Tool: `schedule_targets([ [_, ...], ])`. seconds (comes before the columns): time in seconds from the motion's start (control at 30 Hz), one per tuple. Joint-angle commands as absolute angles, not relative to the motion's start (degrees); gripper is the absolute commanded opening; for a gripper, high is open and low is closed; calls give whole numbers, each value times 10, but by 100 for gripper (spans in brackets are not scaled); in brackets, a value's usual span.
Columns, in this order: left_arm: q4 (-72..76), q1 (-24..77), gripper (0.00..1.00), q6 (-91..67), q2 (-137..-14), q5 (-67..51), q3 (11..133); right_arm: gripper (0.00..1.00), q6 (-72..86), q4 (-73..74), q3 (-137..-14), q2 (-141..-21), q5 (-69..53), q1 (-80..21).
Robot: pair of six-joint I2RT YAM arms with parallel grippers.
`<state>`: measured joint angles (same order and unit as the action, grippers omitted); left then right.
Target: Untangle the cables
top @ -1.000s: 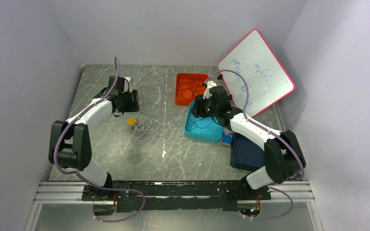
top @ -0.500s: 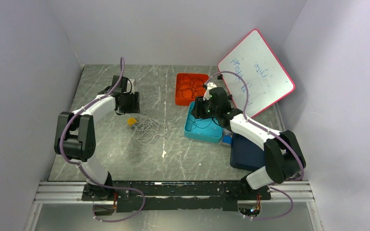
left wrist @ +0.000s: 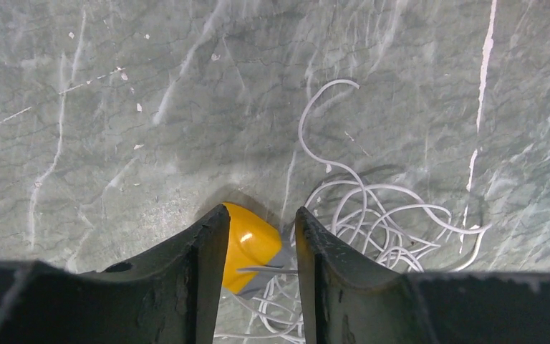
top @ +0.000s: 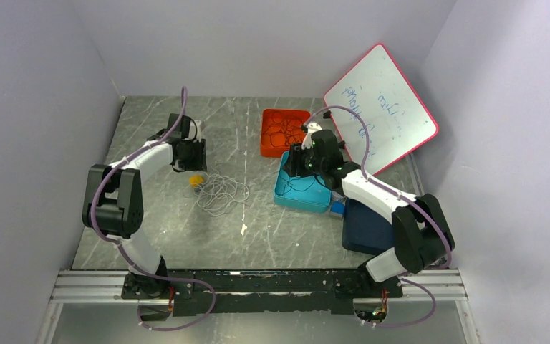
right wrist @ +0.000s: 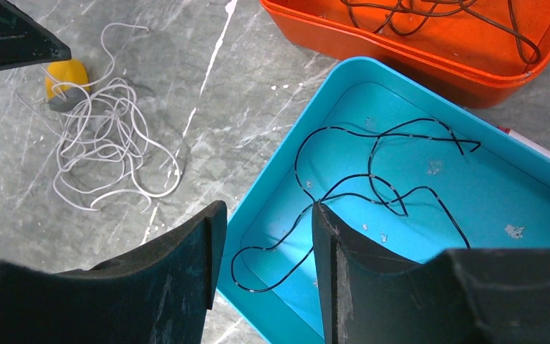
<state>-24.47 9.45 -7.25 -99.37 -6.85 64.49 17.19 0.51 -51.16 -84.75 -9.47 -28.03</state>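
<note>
A tangle of thin white cable (top: 220,193) lies on the grey table, tied to a yellow and grey plug (top: 196,180). In the left wrist view the white cable (left wrist: 372,215) spreads to the right and the plug (left wrist: 252,244) sits between the tips of my open left gripper (left wrist: 261,215), which hovers above it. A thin black cable (right wrist: 372,186) lies loose in the blue tray (right wrist: 515,236). My right gripper (right wrist: 265,215) is open and empty above the tray's near left edge. Dark cables (right wrist: 430,11) lie in the orange tray (right wrist: 401,50).
A whiteboard with a pink rim (top: 381,107) leans at the back right. A dark blue tray (top: 365,226) sits under the right arm, next to the blue tray (top: 302,199). The orange tray (top: 283,132) stands behind it. Walls close in on both sides.
My left arm has lowered its gripper slightly, toward the yellow plug. The right arm and the cables have stayed put.
</note>
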Motion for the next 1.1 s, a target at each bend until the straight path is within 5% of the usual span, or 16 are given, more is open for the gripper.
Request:
schedule_targets([
  [0.0, -242, 92, 45, -64, -965, -88, 654, 51, 174, -6, -504, -851, -95, -279],
  [0.3, -247, 91, 62, -69, -894, -97, 634, 51, 174, -9, -505, -856, -100, -279],
  [1.07, -270, 91, 55, -29, -967, -52, 643, 51, 177, -12, -500, -850, -105, -279],
])
